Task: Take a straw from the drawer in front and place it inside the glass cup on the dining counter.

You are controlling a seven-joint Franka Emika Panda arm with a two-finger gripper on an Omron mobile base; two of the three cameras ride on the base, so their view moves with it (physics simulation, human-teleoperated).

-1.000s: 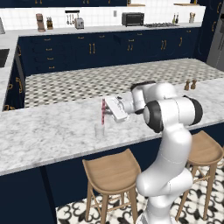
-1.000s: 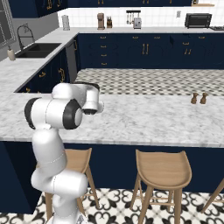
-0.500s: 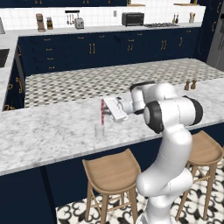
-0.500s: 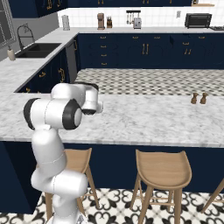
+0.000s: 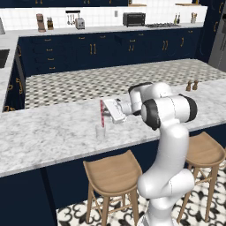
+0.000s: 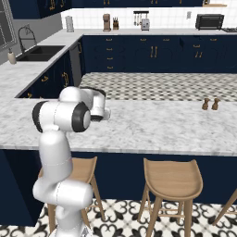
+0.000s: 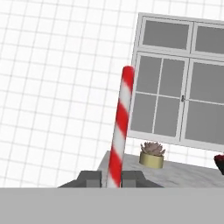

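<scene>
In the left base view, two wooden stools (image 5: 114, 173) stood nearest, in front of the navy base of the dining counter (image 5: 48, 137). The white arm rose beside them and reached out level over the marble slab.

The gripper (image 5: 105, 113) was closed on the straw (image 5: 102, 113), which stood upright, red and white striped. In the hand view the straw (image 7: 119, 131) rose between the two dark fingertips (image 7: 92, 178), clamped near its middle, with both tips pressed against it. The straw's lower end hung directly above the glass cup (image 5: 100, 131); whether it had entered the rim could not be determined. The glass cup stood upright on the dining counter, just below the gripper and near the counter's front edge.

Farther right on the same slab stood two small brown shakers (image 5: 191, 85), well apart from the cup. Beyond lay the patterned tile floor, then navy cabinets under the back worktop, which carried a toaster (image 5: 80, 23) and a microwave (image 5: 133, 19).
</scene>
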